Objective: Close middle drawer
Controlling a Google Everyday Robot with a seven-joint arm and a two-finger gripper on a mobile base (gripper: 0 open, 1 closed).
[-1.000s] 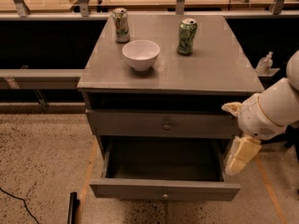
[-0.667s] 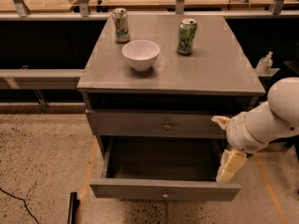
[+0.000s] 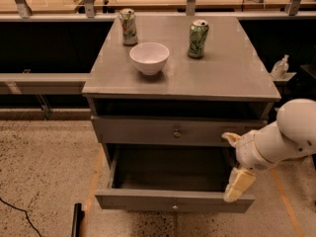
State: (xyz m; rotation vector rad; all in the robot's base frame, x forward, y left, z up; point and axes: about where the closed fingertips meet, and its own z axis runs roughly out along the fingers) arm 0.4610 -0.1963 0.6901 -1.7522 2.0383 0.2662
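Grey drawer (image 3: 148, 200) still gapes below the bench's (image 3: 222, 73) front edge; gripper (image 3: 239, 184), grip I cannot tell, has dropped to its right corner.

The grey wooden surface (image 3: 222, 78) carries a white round bowl (image 3: 149, 58) at centre, a green metal can (image 3: 198, 38) far right, a pale metal can (image 3: 128, 26) far left. The end effector (image 3: 239, 184) hangs below its near-right corner.
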